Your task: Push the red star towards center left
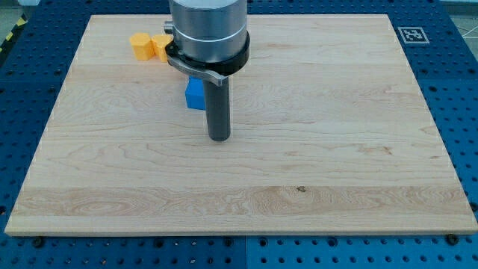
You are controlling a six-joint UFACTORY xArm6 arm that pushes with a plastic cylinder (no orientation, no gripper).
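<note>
Bright, even overhead light, no glare. Soft short shadow under my tip (219, 137) on the surface (336, 149). Focus sharp overall; slight softness at the arm (208, 30) up top.

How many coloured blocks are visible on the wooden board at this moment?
3. An orange block and a yellow block touch near the view's top left; a blue block sits just left of my tip. No red star shows; the arm may hide it.
</note>
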